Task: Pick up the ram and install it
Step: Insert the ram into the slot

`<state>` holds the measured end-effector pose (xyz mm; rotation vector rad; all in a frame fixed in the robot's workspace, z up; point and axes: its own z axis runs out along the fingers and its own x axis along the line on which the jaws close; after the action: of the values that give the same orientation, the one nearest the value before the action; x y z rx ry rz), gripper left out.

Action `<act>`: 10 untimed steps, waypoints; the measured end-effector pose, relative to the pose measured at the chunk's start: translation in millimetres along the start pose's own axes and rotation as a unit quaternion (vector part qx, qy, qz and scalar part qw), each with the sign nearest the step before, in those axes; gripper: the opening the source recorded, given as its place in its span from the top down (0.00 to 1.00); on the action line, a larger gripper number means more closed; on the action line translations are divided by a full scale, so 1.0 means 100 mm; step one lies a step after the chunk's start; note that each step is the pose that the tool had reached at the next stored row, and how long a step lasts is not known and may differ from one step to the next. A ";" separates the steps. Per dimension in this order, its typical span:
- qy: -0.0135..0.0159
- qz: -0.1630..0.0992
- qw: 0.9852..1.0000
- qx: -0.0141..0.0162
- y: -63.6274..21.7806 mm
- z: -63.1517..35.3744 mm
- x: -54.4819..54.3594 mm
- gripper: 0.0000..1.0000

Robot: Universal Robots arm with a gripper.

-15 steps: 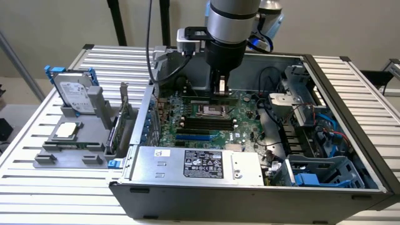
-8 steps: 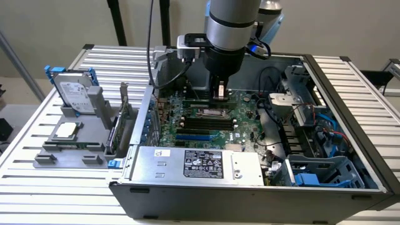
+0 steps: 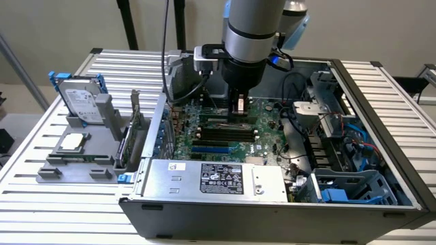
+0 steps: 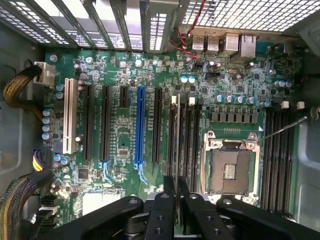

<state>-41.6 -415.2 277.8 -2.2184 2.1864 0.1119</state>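
**Layout: open computer case on desk**

Computer case point(image 3: 272, 204) lies open on the desk point(image 3: 41, 204). Motherboard point(image 3: 225, 127) in its floor; power supply point(image 3: 211, 178) at the near edge; drive cage point(image 3: 354, 186) toward the exterior view's right. Pincer point(image 3: 240, 109) hangs over the memory slots point(image 3: 228, 133), with the ram point(image 4: 177, 135) edge-on between its fingers point(image 4: 165, 210). Parts tray point(image 3: 75, 163), on the exterior view's left of the case, carries a hard drive point(image 3: 80, 102) and processor point(image 3: 73, 143).

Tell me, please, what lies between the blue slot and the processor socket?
In the wrist view: one black slot, then the memory slots, where the gripper holds the ram edge-on.

Bright even light, soft focus
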 end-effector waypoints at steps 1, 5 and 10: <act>0.001 0.000 1.000 0.000 -0.003 0.013 0.00 0.87; 0.007 0.000 1.000 0.000 -0.011 0.068 0.00 0.87; 0.009 0.000 1.000 0.000 -0.017 0.156 0.01 0.87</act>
<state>-40.4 -415.2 262.1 -2.2271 2.1963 0.0929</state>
